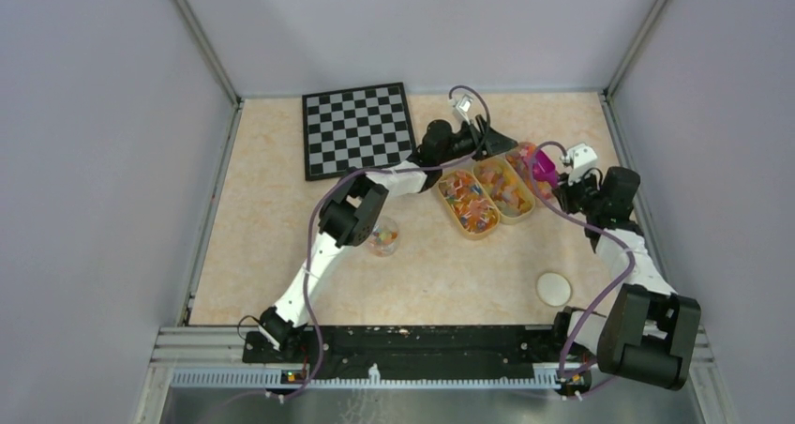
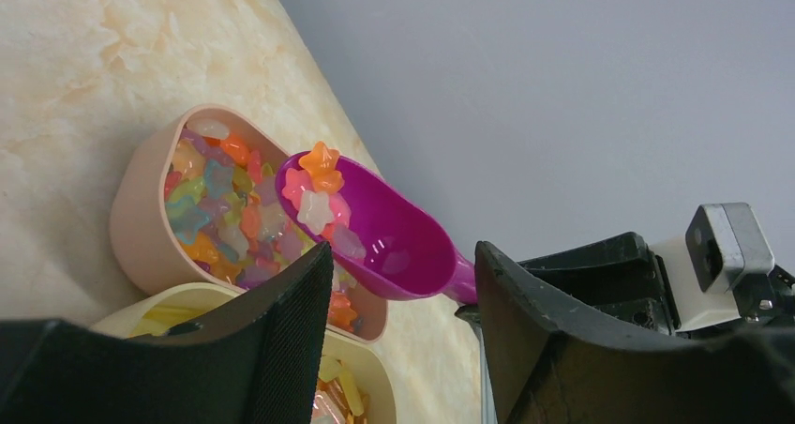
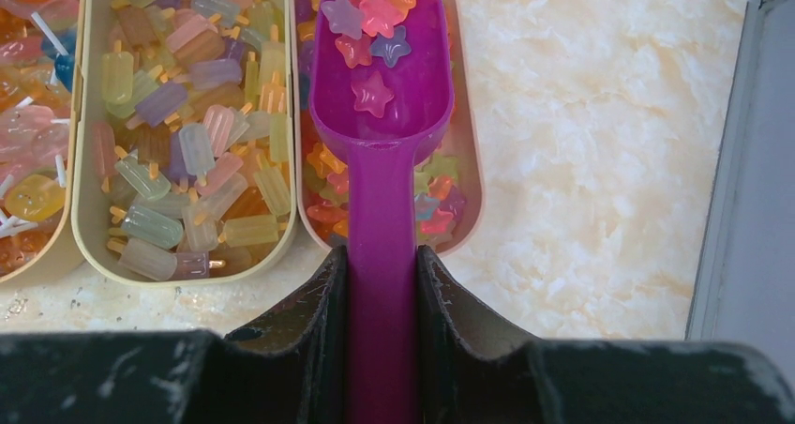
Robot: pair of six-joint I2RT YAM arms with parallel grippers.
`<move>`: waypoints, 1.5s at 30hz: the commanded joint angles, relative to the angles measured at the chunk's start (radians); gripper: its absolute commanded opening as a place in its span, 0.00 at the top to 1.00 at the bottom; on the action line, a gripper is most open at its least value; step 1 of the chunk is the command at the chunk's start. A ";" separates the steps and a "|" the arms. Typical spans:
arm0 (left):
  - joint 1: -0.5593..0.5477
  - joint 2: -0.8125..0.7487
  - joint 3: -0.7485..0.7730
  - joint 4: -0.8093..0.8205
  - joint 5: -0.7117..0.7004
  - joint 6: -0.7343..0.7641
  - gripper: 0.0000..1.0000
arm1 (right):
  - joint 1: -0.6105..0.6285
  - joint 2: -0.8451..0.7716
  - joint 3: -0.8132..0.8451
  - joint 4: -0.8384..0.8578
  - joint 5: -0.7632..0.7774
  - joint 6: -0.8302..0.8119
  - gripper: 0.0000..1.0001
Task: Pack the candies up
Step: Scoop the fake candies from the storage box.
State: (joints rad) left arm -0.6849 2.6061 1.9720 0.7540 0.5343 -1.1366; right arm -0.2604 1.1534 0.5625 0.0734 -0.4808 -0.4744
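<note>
A few little star candies point(image 3: 373, 21), pink, orange and purple, sit in my purple scoop point(image 3: 380, 199). Lots more fill the tray point(image 3: 469, 175) right under it.

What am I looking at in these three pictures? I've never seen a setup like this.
Two robot arms are bolted at the near edge of a table. The overhead picture looks down from behind them. The other two come from a camera on each wrist, so each shows its own tool's black fingers at the bottom. On the table lie a checkerboard, three trays filled with candies, a clear cup holding a few more, and a white disc. The right tool is closed on the handle of a magenta scoop, which carries some star-shaped candies above the rightmost tray. The left tool is open and empty, close to the trays.
</note>
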 commanded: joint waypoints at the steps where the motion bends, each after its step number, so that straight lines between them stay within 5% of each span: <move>1: 0.024 -0.156 -0.054 0.030 -0.008 0.101 0.37 | -0.027 -0.046 0.001 0.073 -0.053 0.019 1.00; 36: 0.090 -0.443 -0.288 -0.172 0.003 0.367 0.31 | -0.062 -0.269 -0.019 0.185 -0.178 0.231 1.00; 39: 0.123 -0.521 -0.350 -0.219 -0.005 0.407 0.25 | -0.043 -0.262 0.002 0.170 -0.145 0.247 1.00; 40: 0.137 -0.551 -0.377 -0.238 -0.010 0.427 0.05 | -0.030 -0.256 0.014 0.148 -0.139 0.238 1.00; 41: 0.149 -0.580 -0.393 -0.254 -0.015 0.448 0.02 | -0.018 -0.254 0.020 0.133 -0.132 0.227 1.00; 45: 0.213 -0.703 -0.469 -0.315 -0.021 0.514 0.01 | 0.073 -0.255 0.021 0.106 -0.105 0.188 1.00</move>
State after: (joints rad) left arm -0.5297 2.0544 1.5517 0.4915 0.5289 -0.7223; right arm -0.2665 0.9009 0.5270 0.1707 -0.5961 -0.2596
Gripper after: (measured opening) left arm 0.987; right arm 0.252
